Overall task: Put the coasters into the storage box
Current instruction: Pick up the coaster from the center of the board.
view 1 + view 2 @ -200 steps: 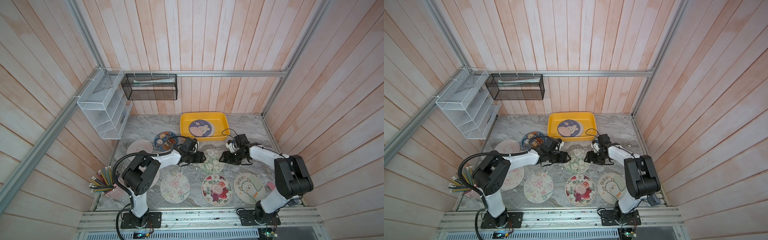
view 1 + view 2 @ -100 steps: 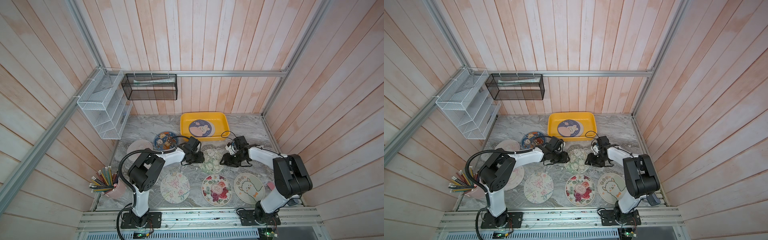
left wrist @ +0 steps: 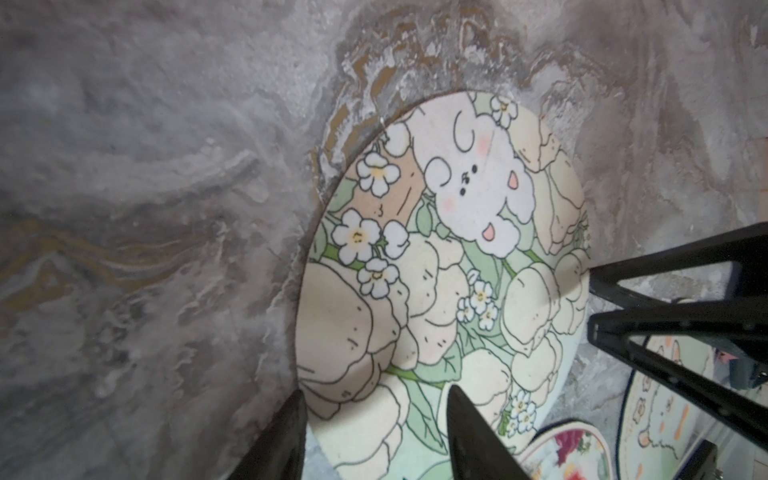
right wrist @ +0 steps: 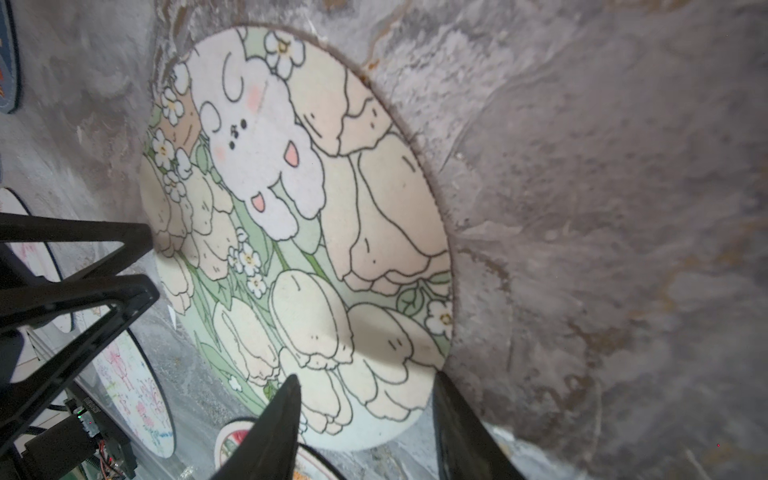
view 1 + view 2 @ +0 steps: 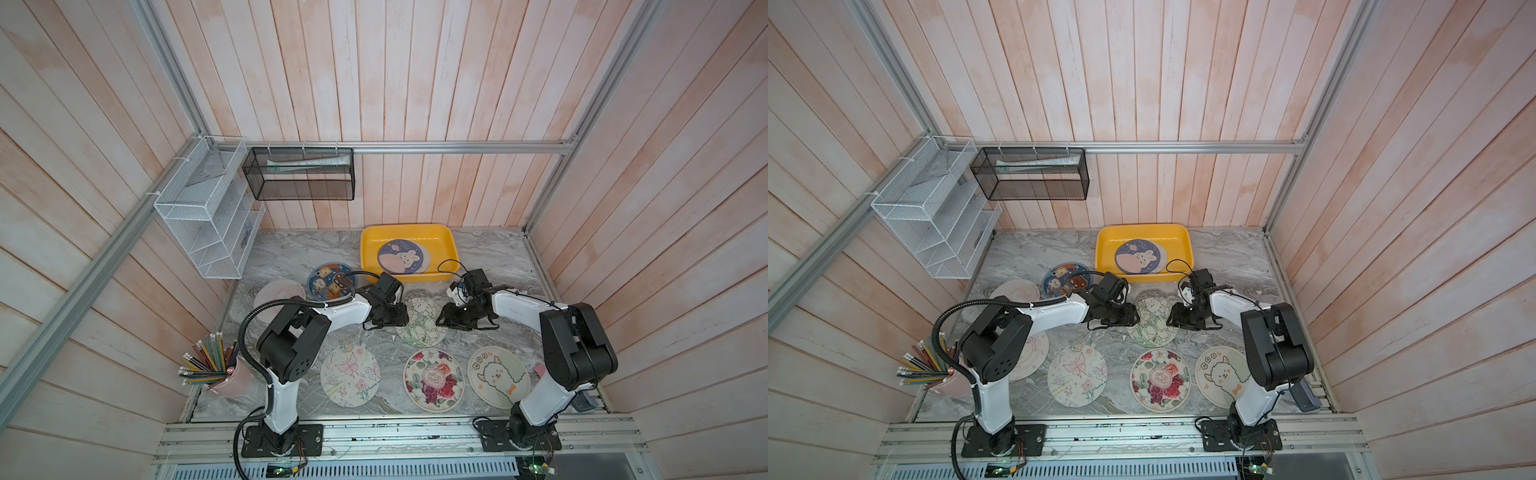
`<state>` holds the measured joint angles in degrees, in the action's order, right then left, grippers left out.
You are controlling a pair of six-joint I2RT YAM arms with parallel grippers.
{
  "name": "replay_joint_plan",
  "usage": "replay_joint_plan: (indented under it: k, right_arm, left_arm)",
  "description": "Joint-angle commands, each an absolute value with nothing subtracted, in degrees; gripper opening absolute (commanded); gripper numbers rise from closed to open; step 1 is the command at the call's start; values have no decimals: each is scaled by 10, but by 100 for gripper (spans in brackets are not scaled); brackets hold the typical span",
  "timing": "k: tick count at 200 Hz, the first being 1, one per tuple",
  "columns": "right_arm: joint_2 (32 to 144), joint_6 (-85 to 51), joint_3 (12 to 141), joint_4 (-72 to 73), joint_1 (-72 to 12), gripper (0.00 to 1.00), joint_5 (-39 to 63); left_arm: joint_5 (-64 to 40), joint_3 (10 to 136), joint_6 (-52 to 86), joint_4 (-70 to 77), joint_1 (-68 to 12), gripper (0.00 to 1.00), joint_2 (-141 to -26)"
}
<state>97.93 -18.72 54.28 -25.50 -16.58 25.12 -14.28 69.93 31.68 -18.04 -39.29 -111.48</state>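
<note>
Two white-and-black robot arms stretch low over the grey marbled desk [image 5: 291, 253] from opposite sides. Their forearms are nearly level and their wrists dip toward one cream round coaster printed with a sheep and tulips [image 5: 422, 322]. That disc lies on the desk just in front of the shallow yellow plastic storage box [image 5: 368, 249].

The left tool [image 5: 401, 320] meets the disc's left rim and the right tool [image 5: 440, 322] its right rim. In each wrist view the tool's jaws stand parted, one finger over the print and the other over bare desk. They straddle the rim without clamping it. Whether the tips touch the surface cannot be made out.

Inside the box rests a dark blue coaster with a rabbit [image 5: 401, 257]. A paler disc edge [image 5: 1163, 254] peeks from beneath it, its print hidden.

Elsewhere on the desk lie a dark blue coaster with cartoon bears [image 5: 328, 280], a butterfly-printed coaster [image 5: 351, 376], a red floral coaster [image 5: 434, 380] and an alpaca coaster [image 5: 498, 376]. The right arm cuts off the alpaca coaster's edge.

A pale pink coaster [image 5: 278, 293] is crossed by the left arm's cable. The left arm's elbow covers most of another cream coaster [image 5: 1030, 357].
</note>
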Motion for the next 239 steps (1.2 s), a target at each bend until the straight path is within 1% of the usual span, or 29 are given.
replay_joint_plan:
  k: [1, 25, 59, 106, 128, 171, 206, 239]
  right_arm:
    - [1001, -195, 542, -253, -172, 50, 241]
    - [1003, -197, 541, -249, -174, 48, 245]
    - [1005, -199, 542, -244, -173, 47, 250]
    - [1006, -200, 541, -242, -174, 47, 254]
    - [1005, -201, 541, -240, -174, 46, 256]
    - [1001, -203, 533, -235, -174, 46, 258]
    - [990, -205, 527, -231, -174, 46, 258]
    - [968, -212, 516, -218, -173, 49, 269]
  left_arm:
    - [-143, 704, 309, -201, -397, 55, -1136]
    - [-145, 704, 308, -201, -397, 55, -1136]
    - [-148, 704, 308, -200, -397, 54, -1138]
    - [-159, 705, 312, -187, -397, 46, -1141]
    - [-163, 710, 315, -185, -397, 39, -1144]
    - [-169, 722, 320, -182, -397, 21, -1150]
    - [-170, 725, 326, -177, -397, 0, -1139]
    - [-170, 728, 328, -173, -397, 0, -1114]
